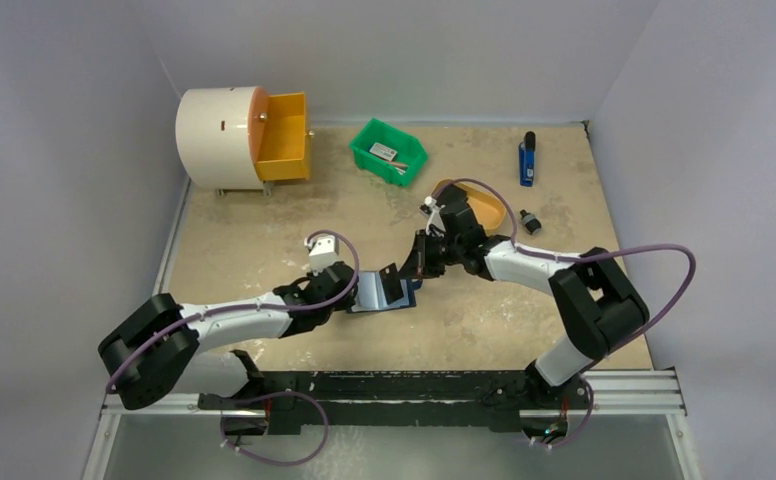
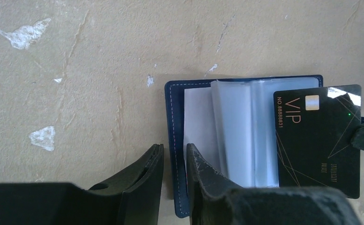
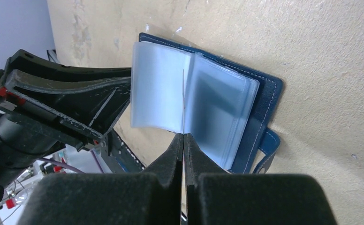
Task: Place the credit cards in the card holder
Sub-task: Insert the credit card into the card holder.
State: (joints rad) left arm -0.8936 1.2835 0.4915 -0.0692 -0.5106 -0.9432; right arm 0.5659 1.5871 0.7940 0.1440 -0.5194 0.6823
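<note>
The navy card holder [image 2: 175, 112] lies open on the table, its clear plastic sleeves [image 2: 238, 136] fanned up. My left gripper [image 2: 174, 147] straddles the holder's left cover edge, jaws slightly apart, with a sliver of table showing beside the left finger [image 2: 152, 173]. My right gripper [image 3: 183, 136] is shut on a black VIP credit card [image 2: 318, 140], which it holds over the sleeves. In the right wrist view the card appears edge-on as a thin line [image 3: 183, 101] between two sleeves. From above, the left gripper [image 1: 352, 290] and the right gripper [image 1: 420, 264] meet at the holder [image 1: 376, 298].
A white drum with an open orange drawer [image 1: 284, 138] stands at the back left. A green bin [image 1: 389, 150] sits behind the middle, with a blue-and-black tool [image 1: 527, 160] at the back right. An orange bowl [image 1: 489, 207] and a small black object [image 1: 530, 222] lie by the right arm.
</note>
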